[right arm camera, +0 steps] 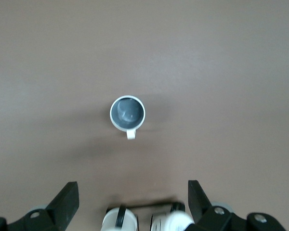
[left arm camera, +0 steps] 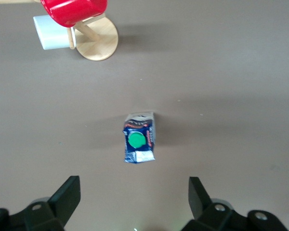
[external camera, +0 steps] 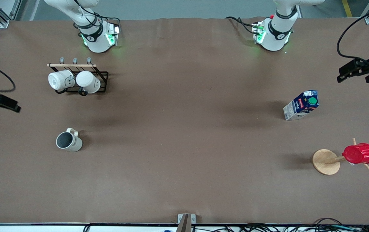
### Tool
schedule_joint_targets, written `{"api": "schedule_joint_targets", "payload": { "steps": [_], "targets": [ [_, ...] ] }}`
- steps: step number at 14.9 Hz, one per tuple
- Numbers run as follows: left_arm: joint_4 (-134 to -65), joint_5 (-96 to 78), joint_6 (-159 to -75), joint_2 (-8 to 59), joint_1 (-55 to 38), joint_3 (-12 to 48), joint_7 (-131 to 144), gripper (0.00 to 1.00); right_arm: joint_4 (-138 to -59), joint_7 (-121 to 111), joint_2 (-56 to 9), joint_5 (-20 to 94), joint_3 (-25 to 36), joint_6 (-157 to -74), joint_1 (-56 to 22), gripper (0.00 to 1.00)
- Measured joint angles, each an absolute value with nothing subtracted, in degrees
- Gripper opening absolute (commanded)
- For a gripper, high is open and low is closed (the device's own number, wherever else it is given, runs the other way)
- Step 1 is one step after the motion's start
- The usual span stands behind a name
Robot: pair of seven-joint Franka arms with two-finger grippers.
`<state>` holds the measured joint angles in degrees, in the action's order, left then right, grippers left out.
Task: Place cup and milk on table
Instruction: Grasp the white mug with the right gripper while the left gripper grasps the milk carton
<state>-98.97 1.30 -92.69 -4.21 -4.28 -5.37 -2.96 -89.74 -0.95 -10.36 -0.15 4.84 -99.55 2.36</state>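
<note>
The off-white cup with a dark grey inside stands upright on the brown table toward the right arm's end; it also shows in the right wrist view. The blue and white milk carton with a green cap stands on the table toward the left arm's end, and shows in the left wrist view. My left gripper is open and empty, high over that end of the table. My right gripper is open and empty, high over the other end.
A black rack with two white mugs stands farther from the front camera than the cup. A wooden stand holding a red ribbed cup stands nearer than the milk.
</note>
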Motion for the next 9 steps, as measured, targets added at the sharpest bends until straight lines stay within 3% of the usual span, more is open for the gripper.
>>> {"api": "schedule_joint_targets", "payload": {
  "steps": [5,9],
  "targets": [
    [-109.82,1.7,-101.62,-4.01,-4.27,-6.56,-2.96,1.0,-104.71,-4.45,-15.8,-0.15,4.9,-123.12,2.37,1.0],
    [-119.19,1.72,-111.55,-3.7,-4.12,-6.88,-2.96,1.0,-108.67,-5.08,-20.73,-0.15,4.9,-133.17,2.37,1.0]
  ]
}}
